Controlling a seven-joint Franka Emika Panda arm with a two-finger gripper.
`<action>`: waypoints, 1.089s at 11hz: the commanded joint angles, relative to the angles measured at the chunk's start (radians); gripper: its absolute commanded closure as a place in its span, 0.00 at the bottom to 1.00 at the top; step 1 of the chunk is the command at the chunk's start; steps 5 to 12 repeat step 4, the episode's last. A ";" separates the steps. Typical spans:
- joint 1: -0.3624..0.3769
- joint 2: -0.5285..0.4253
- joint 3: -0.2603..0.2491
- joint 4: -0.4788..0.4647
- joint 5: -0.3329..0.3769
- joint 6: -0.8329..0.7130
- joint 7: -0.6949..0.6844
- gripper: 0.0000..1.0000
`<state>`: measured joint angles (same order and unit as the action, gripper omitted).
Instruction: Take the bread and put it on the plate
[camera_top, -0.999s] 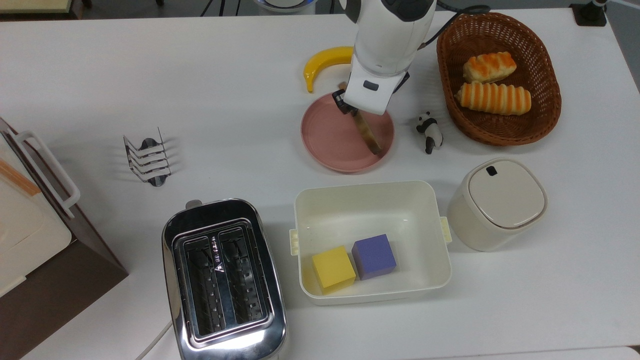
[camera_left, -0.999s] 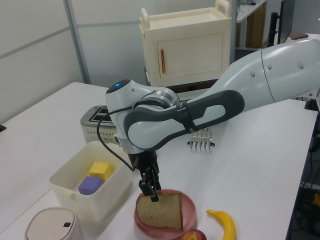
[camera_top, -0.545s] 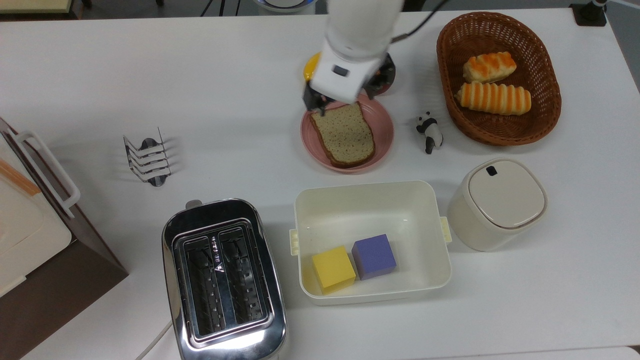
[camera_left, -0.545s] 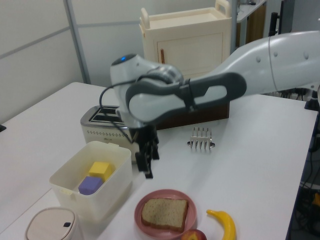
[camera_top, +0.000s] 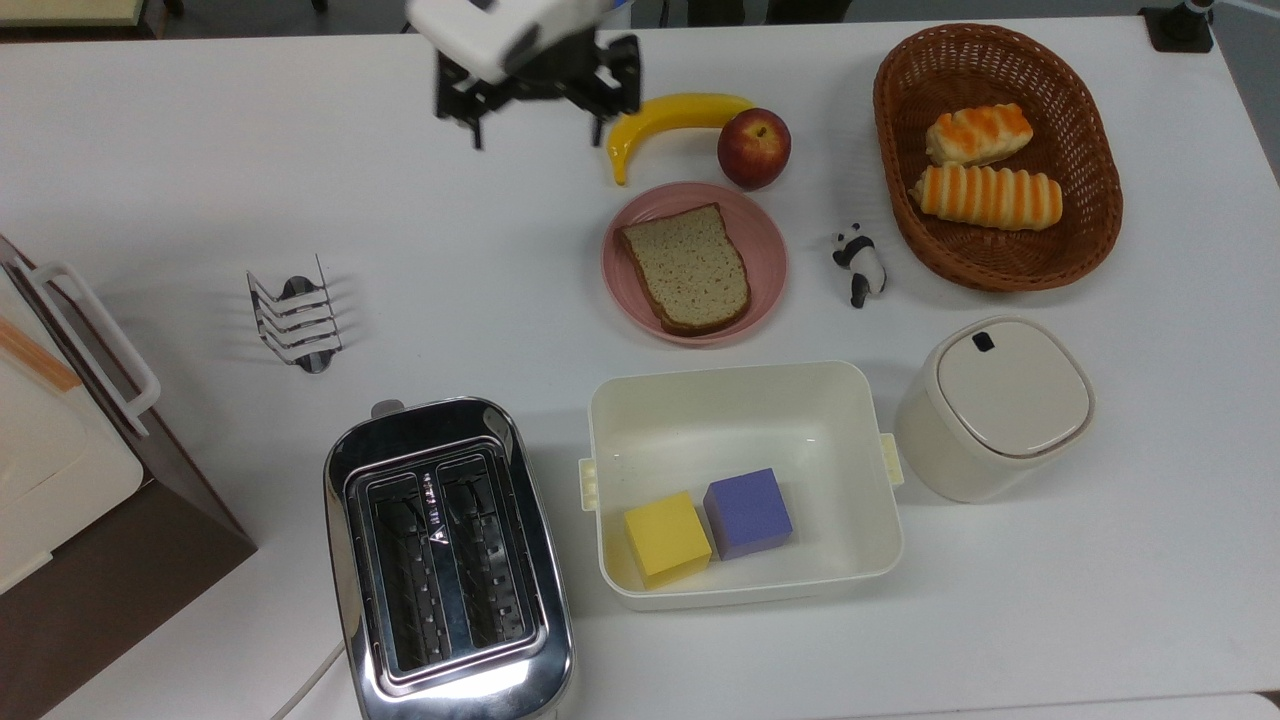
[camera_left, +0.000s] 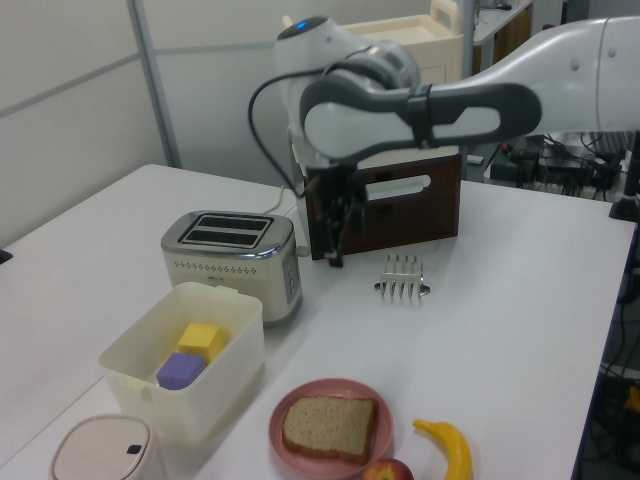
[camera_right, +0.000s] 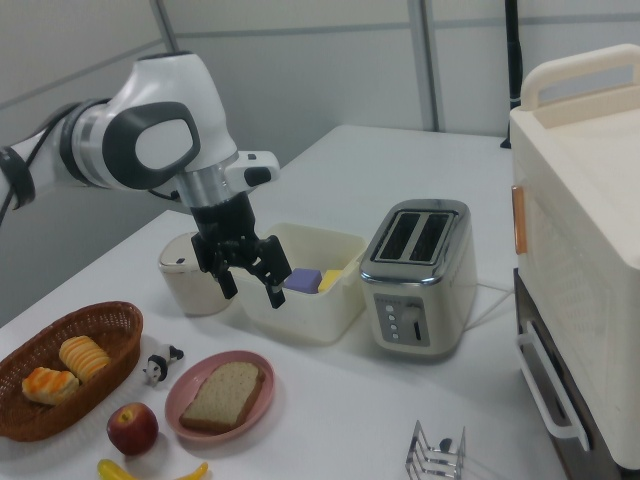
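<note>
One slice of bread (camera_top: 686, 268) lying flat on the pink plate (camera_top: 767, 250), near the apple (camera_top: 754, 147) and banana (camera_top: 668, 119). Raised well clear of the counter (camera_top: 200, 150), empty tool (camera_top: 535, 100) with fingers (camera_right: 277, 292) spread wide, gripping nothing.

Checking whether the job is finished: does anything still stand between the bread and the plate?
No. The bread already lies flat on the plate, with nothing between them. The open tool hangs clear, off toward the top view's upper left.
</note>
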<state>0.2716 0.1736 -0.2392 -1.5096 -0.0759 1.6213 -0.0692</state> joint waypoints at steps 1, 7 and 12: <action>0.006 -0.092 -0.037 -0.030 -0.005 -0.063 0.040 0.00; -0.029 -0.106 -0.041 -0.027 0.007 -0.063 0.042 0.00; -0.029 -0.106 -0.041 -0.027 0.007 -0.063 0.042 0.00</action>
